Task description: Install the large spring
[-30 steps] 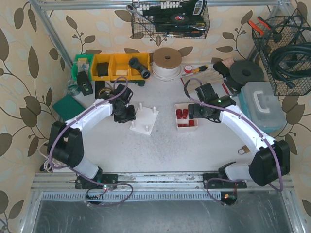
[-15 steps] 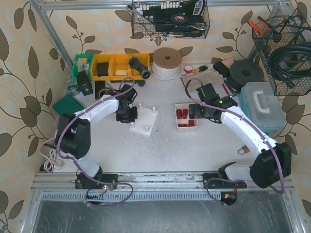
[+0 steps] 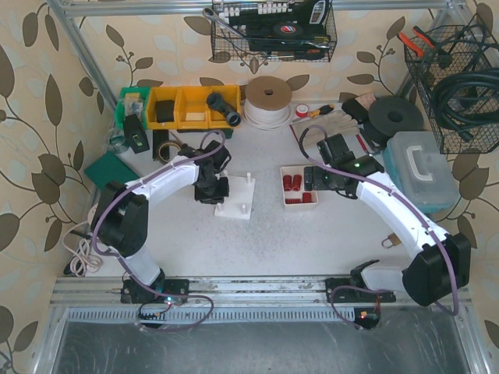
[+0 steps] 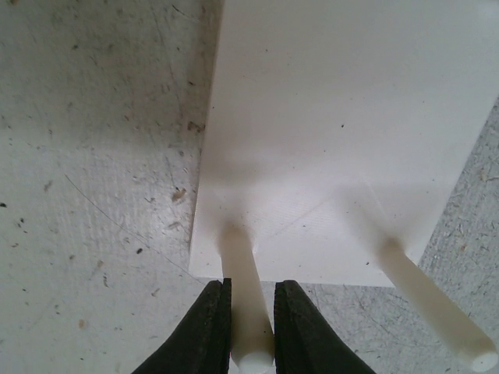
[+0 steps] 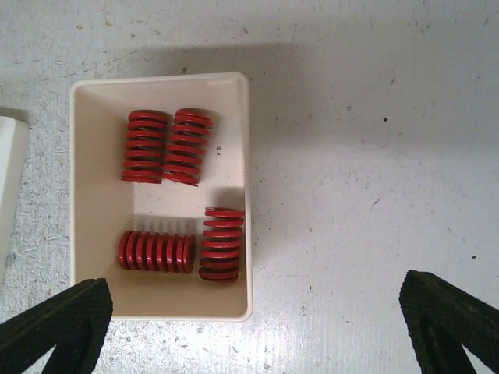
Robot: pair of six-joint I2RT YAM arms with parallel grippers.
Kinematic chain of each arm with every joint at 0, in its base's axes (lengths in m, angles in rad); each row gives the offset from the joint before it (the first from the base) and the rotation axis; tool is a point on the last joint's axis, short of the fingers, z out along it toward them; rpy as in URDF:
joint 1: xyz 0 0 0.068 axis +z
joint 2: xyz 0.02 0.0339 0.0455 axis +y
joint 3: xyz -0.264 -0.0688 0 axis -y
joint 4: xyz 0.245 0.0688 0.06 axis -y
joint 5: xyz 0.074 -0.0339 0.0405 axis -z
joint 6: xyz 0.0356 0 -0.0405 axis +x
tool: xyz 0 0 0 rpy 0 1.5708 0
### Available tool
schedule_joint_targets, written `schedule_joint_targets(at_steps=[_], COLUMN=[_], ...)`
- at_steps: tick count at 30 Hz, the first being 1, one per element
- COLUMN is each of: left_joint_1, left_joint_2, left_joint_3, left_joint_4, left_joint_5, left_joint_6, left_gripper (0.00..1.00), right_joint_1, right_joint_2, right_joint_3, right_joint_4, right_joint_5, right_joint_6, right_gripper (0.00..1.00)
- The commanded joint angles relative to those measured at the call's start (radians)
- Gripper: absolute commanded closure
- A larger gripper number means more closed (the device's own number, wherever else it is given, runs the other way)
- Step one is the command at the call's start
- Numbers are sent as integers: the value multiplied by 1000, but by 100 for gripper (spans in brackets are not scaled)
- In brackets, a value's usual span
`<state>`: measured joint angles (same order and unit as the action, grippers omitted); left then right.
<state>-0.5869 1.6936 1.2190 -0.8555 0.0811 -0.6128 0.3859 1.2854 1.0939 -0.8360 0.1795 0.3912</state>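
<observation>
Since a second ago our left gripper (image 4: 251, 292) has shifted slightly right over the white square base plate (image 4: 335, 117), and the plate now sits squarer to us. Its black fingers (image 4: 210, 327) pinch a white plastic peg (image 4: 243, 265) at a corner of the plate, and a second peg (image 4: 421, 296) stands free beside it. Further right, our right gripper (image 5: 251, 296) hangs spread wide over the cream rectangular tray (image 5: 248, 156), where four red coil springs (image 5: 146, 146) lie loose. Beyond, yellow plastic bins (image 3: 191, 105) line the back wall.
</observation>
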Motion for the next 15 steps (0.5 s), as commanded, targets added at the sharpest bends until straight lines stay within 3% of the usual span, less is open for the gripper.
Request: schedule_joint_targets(at_steps=[1, 8, 10, 15], left_joint_1=[-38, -56, -57, -57], left_joint_2=[-25, -41, -55, -103], left_joint_3=[31, 14, 16, 48], left_joint_4=[-23, -11, -12, -31], left_joint_5=[18, 26, 17, -25], left_joint_6=[-64, -118, -127, -128], left_gripper=[79, 78, 71, 38], right_joint_1=[3, 2, 2, 2], right_joint_2=[-25, -26, -26, -22], right_joint_3=[-6, -18, -17, -18], right_joint_4=[-21, -16, -15, -5], right_joint_5=[9, -3, -16, -68], right_joint_6=[-13, -14, -19, -31], right_gripper=[0, 0, 0, 0])
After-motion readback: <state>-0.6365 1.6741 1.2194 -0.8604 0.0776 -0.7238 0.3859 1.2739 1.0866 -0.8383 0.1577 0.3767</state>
